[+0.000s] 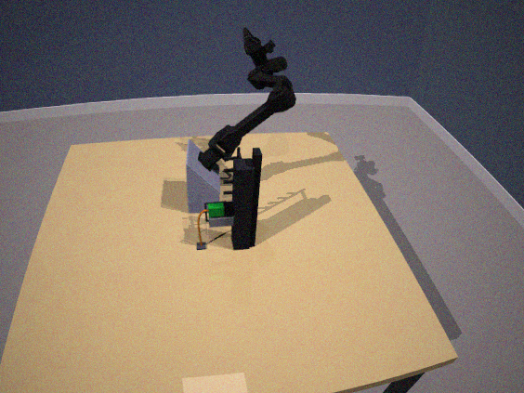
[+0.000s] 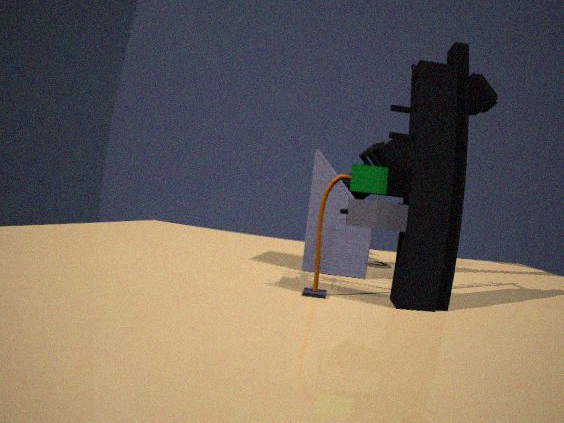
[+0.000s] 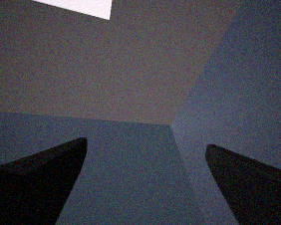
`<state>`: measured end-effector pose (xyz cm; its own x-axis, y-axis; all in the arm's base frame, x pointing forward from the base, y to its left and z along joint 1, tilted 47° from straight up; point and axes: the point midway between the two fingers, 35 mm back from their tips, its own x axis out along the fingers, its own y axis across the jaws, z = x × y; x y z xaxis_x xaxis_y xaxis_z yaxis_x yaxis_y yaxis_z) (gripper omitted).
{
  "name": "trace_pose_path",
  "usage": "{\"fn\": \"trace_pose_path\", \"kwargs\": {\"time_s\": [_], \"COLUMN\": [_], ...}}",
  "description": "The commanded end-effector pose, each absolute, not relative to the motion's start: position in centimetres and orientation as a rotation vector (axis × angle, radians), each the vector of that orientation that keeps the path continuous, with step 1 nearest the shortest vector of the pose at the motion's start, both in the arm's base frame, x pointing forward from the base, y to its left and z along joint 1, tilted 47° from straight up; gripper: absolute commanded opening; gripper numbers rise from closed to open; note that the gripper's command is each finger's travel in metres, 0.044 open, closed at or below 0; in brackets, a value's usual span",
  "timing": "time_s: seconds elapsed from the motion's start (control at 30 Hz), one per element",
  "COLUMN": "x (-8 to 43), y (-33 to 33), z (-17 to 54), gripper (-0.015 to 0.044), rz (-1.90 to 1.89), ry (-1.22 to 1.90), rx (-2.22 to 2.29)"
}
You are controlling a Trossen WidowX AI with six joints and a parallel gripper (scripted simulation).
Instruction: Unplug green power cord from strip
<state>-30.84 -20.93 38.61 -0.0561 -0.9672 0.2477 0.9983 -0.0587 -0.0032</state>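
Observation:
The green plug (image 1: 216,210) (image 2: 369,179) sits beside the left side of a tall black upright (image 1: 244,205) (image 2: 432,171), which appears to be the power strip. Dark parts fill the space between them; whether the plug is seated in a socket cannot be told. An orange cord (image 1: 199,229) (image 2: 319,236) arches from the plug down to a small dark block (image 1: 201,246) (image 2: 314,293) on the table. My gripper (image 3: 147,147) is open and empty, with its two black fingers wide apart. In the top view it is raised high above the upright, far from plug and cord.
A blue-grey slanted panel (image 1: 197,182) (image 2: 332,236) stands behind the plug. A grey block (image 1: 221,222) (image 2: 376,215) is just below the plug. Short black pegs stick out from the upright's left side. My arm (image 1: 255,118) rises behind the upright. A pale square (image 1: 215,384) lies at the table's front.

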Motion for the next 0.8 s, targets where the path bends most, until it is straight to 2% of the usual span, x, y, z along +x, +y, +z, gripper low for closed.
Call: {"fn": "trace_pose_path", "kwargs": {"time_s": [0.0, 0.27, 0.5, 0.77], "x": [-30.8, -27.9, -21.5, -10.7], "y": [-21.1, -29.7, -37.7, -44.0], "z": [38.6, 35.1, 30.9, 25.2], "gripper": [0.0374, 0.0164, 0.0160, 0.0160], "rz": [-1.619, -1.458, -1.263, -1.043], "ry": [-0.189, -0.328, -0.399, -0.364], "rx": [-0.209, 0.027, 0.351, 0.742]}}
